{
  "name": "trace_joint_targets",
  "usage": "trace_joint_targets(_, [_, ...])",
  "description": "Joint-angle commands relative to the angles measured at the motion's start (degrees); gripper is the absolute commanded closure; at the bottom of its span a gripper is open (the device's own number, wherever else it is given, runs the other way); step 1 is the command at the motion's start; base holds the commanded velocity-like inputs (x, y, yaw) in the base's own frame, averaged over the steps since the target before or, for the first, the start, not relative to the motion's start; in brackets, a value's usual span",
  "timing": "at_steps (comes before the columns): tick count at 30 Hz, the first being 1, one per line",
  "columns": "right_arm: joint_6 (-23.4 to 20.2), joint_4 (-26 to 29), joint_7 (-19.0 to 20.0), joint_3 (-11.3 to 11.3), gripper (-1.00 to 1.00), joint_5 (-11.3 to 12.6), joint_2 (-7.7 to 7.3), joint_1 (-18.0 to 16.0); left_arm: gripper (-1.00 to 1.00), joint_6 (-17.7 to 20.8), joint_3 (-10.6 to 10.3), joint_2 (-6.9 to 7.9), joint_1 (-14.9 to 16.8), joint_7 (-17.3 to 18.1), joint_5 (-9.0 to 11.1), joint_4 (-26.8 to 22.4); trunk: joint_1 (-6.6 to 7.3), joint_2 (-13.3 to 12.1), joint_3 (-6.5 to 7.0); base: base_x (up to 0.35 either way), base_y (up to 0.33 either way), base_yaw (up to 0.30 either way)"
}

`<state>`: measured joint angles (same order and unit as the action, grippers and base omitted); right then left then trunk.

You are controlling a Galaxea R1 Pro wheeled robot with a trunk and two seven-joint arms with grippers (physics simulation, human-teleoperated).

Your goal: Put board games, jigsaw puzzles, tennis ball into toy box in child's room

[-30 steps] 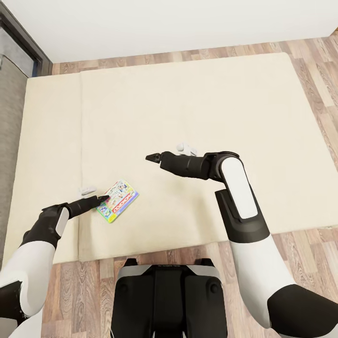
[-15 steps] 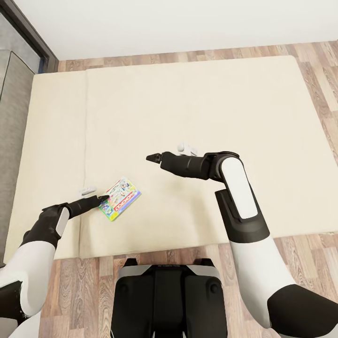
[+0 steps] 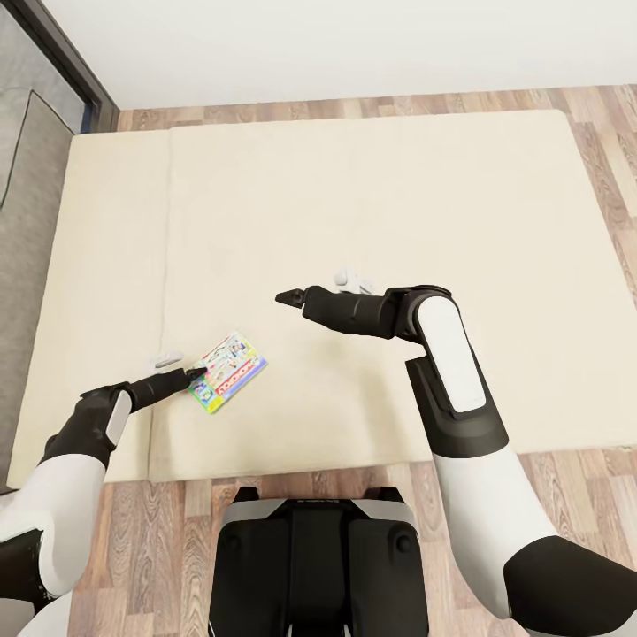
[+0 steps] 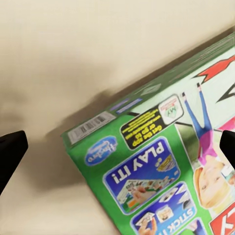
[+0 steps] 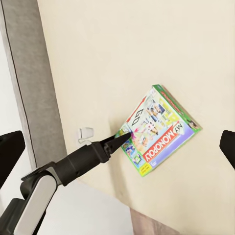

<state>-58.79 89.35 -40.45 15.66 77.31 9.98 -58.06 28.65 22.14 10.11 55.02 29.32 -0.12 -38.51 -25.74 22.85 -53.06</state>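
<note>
Left hand (image 3: 188, 379) low at the corner of the flat green printed board game (image 3: 228, 372) on the beige bed (image 3: 398, 195), fingers spread around its edge for pickup. Right hand (image 3: 285, 297) parked above the mattress, out of the way; gripper there open and empty.

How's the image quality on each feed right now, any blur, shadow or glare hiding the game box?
Head view: even light, no glare, board game small but sharp on the bed. Left wrist view: the box is very close and cropped, print slightly soft, with a dark shadow beside it. Right wrist view: sharp, the left gripper at the box edge.

Head overhead; wrists near, sharing board game (image 3: 228, 372)
</note>
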Motion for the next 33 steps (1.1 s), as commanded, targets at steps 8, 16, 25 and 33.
trace_joint_targets(8, [0.0, 0.0, -0.6, 0.0, -1.00, 0.5, 0.02, 0.0, -1.00, 0.7, 0.2, -0.16, 0.0, 0.2, -0.2, 0.0, -0.04, 0.1, -0.07, 0.000, -0.018, 0.006])
trace_joint_targets(16, [0.0, 0.0, -0.6, 0.1, -1.00, 0.5, 0.02, 0.0, -1.00, 0.8, 0.2, -0.82, 0.0, 0.2, -0.2, -1.2, -0.04, 0.1, -0.07, 0.000, -0.166, 0.000])
trace_joint_targets(25, [-0.2, 0.0, -0.6, 0.1, -1.00, 0.5, 0.02, 0.0, -1.00, 1.0, 0.2, -1.13, 0.0, 0.5, -0.2, -1.7, -0.04, 0.1, -0.07, 0.000, -0.069, 0.000])
trace_joint_targets(33, [-0.2, 0.0, -0.6, 0.1, -1.00, 0.5, 0.02, 0.0, -1.00, 1.0, 0.2, -1.14, 0.0, 0.6, -0.1, -2.2, -0.04, 0.1, -0.07, 0.000, -0.173, 0.000])
